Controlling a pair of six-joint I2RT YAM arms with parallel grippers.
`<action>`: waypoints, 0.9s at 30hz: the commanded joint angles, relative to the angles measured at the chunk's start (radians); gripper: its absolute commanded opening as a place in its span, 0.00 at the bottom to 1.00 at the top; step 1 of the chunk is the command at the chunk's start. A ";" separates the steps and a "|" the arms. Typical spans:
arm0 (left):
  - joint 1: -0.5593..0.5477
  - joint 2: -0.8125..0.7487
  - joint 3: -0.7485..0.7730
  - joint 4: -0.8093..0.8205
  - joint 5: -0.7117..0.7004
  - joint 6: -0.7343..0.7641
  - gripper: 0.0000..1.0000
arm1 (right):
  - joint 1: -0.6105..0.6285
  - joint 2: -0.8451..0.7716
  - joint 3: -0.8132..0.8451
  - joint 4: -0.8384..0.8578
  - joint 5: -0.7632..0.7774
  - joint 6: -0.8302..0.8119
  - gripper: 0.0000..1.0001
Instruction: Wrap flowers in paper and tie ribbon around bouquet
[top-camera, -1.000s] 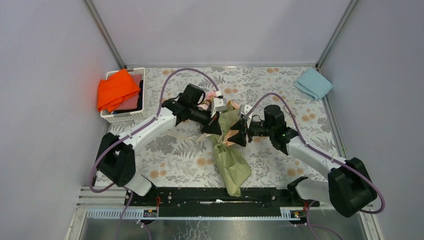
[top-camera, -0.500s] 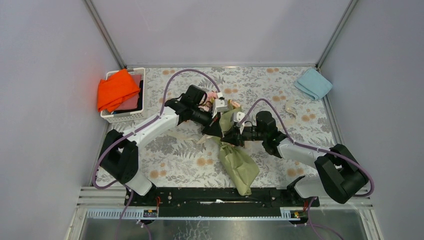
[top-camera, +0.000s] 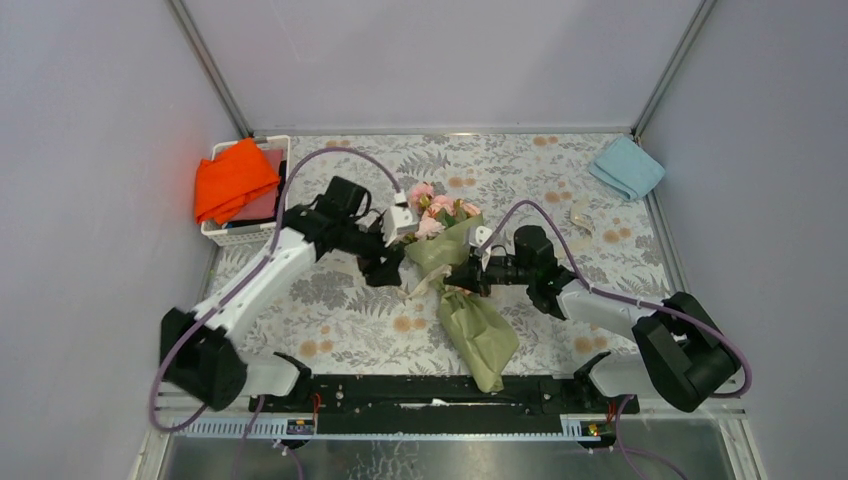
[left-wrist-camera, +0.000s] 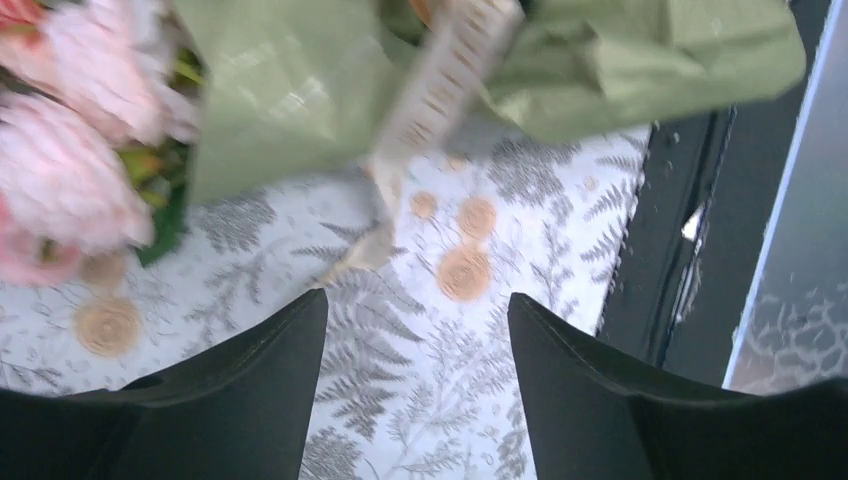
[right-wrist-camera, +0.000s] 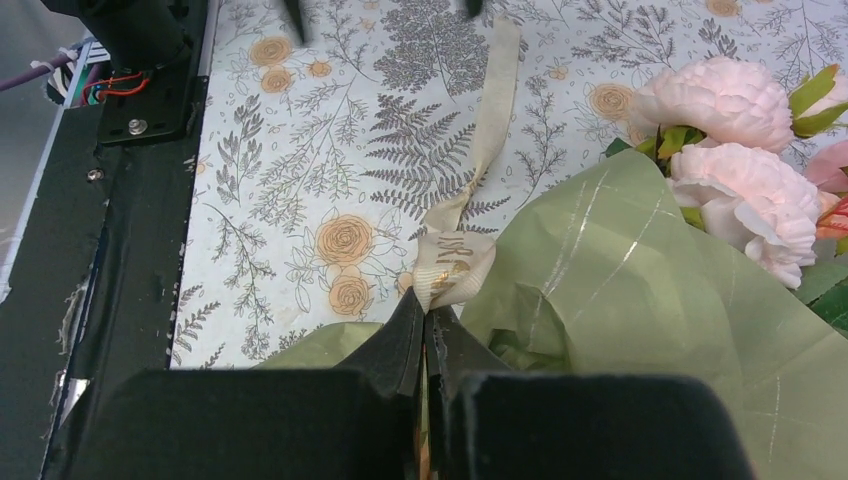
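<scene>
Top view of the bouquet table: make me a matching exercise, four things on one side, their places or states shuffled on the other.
1 left gripper; 2 right gripper; 3 orange cloth; 4 light blue cloth
A far right corner; B shut on the ribbon; C open, holding nothing; D on the white basket
Pairs: 1-C, 2-B, 3-D, 4-A

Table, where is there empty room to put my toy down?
There is bare table at the back, between the basket and the blue cloth. Another patch lies in front, between the left arm and the bouquet. The middle is crowded: left gripper, right gripper, flowers and ribbon meet there.
</scene>
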 joint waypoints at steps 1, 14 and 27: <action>-0.116 -0.241 -0.228 0.183 -0.137 -0.006 0.76 | 0.005 -0.044 -0.004 0.086 -0.014 0.032 0.00; -0.220 -0.117 -0.583 1.127 -0.176 -0.252 0.59 | 0.006 -0.037 -0.006 0.071 0.000 -0.011 0.00; -0.221 -0.068 -0.675 1.400 -0.235 -0.376 0.44 | 0.007 -0.007 0.034 -0.002 0.000 -0.035 0.00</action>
